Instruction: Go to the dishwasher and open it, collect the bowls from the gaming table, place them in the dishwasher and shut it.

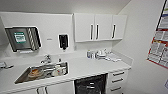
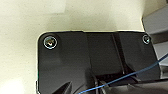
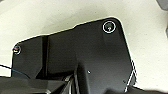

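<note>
Facing dishwasher (image 1: 90, 85) under counter edge (image 1: 100, 72); drawers (image 1: 116, 81) beside.

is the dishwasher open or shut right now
Open, it seems: the dishwasher under the counter shows a dark interior with pale rack lines instead of a steel front. Its door lies below the head view's edge, so cannot tell how far.

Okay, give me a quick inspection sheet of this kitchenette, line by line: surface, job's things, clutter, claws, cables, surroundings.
Surface: white countertop with a steel sink set in it.
Job's things: dishwasher under the counter, dark inside with racks showing, so it looks open; no bowls made out for certain.
Clutter: dishes in the sink; small items by the back wall.
Claws: cannot tell whether open or shut.
Cables: thin blue wire across the left wrist view.
Surroundings: wall cabinets, soap dispenser, towel dispenser, drawers, poster.
</note>
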Controlling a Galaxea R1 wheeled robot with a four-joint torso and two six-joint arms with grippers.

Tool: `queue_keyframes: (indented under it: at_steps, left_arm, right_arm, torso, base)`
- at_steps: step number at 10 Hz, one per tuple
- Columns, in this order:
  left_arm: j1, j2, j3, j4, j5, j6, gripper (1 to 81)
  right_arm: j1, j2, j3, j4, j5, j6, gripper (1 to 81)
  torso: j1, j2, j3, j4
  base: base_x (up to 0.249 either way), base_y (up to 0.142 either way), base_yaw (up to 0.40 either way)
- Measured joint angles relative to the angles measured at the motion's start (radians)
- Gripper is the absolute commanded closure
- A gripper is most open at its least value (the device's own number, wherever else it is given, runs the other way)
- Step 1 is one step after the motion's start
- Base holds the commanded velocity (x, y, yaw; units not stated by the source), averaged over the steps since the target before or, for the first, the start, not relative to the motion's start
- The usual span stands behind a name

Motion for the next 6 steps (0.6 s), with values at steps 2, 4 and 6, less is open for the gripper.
queue_keyframes:
  at_steps: [2, 4, 6]
  left_arm:
    - [0.001, 0.000, 0.000, 0.000, 0.007, 0.000, 1.0]
    - [-0.001, 0.000, 0.000, 0.000, 0.008, 0.000, 1.0]
    - [-0.004, 0.000, 0.000, 0.000, 0.009, 0.000, 1.0]
  right_arm:
    - [0.003, 0.000, 0.000, 0.000, 0.000, 0.000, 1.0]
    - [0.004, 0.000, 0.000, 0.000, 0.001, 0.000, 1.0]
    - [0.004, 0.000, 0.000, 0.000, 0.000, 0.000, 1.0]
  torso:
    - [-0.047, 0.072, 0.002, 0.000]
    - [-0.095, 0.147, 0.002, 0.000]
    - [-0.141, 0.218, 0.005, 0.000]
  base:
    - [0.000, 0.000, 0.000]
    - [0.000, 0.000, 0.000]
    - [0.000, 0.000, 0.000]
